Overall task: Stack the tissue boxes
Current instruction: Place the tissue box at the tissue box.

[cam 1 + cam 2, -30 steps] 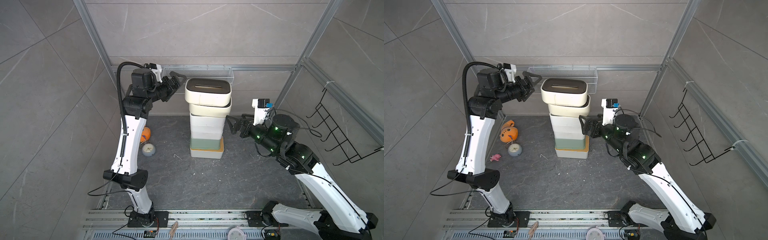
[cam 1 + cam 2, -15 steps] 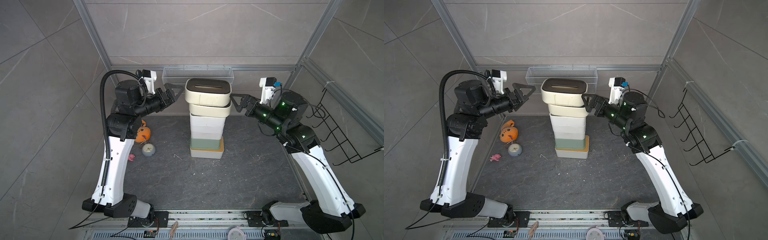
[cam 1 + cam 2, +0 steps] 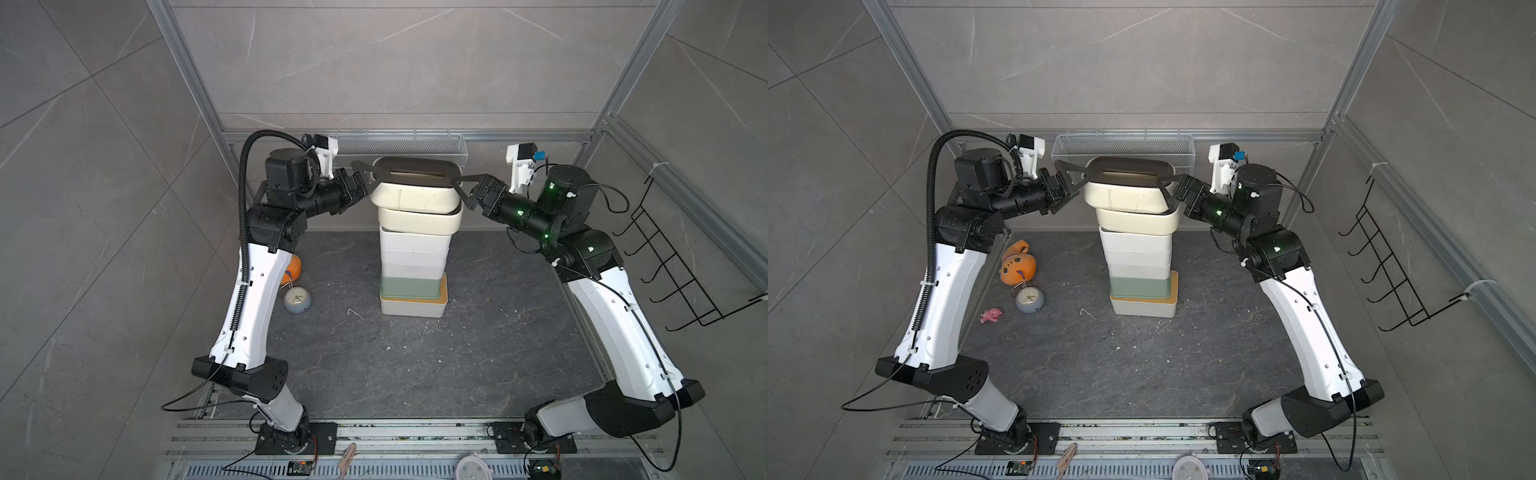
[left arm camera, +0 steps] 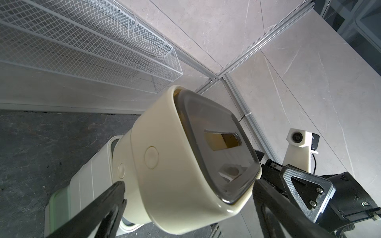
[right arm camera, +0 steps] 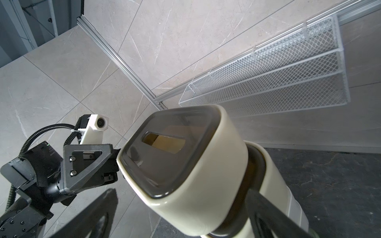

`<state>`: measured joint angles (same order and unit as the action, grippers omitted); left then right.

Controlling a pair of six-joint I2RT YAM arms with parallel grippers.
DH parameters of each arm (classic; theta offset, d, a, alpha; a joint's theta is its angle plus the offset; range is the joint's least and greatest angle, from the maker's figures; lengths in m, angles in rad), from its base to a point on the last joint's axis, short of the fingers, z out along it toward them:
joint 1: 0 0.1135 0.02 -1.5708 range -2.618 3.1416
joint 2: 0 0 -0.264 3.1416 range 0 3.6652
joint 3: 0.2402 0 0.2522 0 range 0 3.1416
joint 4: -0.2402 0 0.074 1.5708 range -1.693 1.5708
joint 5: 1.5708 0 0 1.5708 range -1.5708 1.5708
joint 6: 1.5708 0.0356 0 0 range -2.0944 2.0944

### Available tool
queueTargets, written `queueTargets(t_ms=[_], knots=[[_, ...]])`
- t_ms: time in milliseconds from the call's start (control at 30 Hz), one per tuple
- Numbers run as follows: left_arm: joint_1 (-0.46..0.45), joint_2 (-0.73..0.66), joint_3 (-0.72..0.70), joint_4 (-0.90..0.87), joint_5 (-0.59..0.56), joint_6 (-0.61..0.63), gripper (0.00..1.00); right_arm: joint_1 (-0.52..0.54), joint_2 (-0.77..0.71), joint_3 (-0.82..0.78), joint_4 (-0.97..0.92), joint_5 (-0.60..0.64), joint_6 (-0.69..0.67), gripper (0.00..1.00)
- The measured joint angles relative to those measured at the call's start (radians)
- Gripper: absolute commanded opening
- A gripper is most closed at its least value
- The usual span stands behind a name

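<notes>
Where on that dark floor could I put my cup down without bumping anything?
The broad patch of floor in front of the stack of boxes, between the left arm and right arm, is bare. So is the strip between stack and right arm. Crowded: beside the left arm, where the orange toy, clock and pink toy lie.

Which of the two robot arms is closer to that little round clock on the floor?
Left. The left arm rises close by the clock; the right arm stands on the far side of the tissue box stack, well away from it.
</notes>
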<state>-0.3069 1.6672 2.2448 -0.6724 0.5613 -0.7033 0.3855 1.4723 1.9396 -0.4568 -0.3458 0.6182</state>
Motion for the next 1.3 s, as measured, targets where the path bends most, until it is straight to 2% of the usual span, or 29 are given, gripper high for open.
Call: queueTargets(t_ms=[767, 1300], knots=[[-0.031, 0.129, 0.146, -0.002, 0.018, -0.004, 0.98, -0.014, 0.034, 0.03, -0.015, -0.048, 0.001, 1.0], [-0.029, 0.138, 0.171, -0.041, -0.011, 0.007, 0.98, -0.021, 0.027, -0.003, -0.011, -0.006, 0.018, 1.0]])
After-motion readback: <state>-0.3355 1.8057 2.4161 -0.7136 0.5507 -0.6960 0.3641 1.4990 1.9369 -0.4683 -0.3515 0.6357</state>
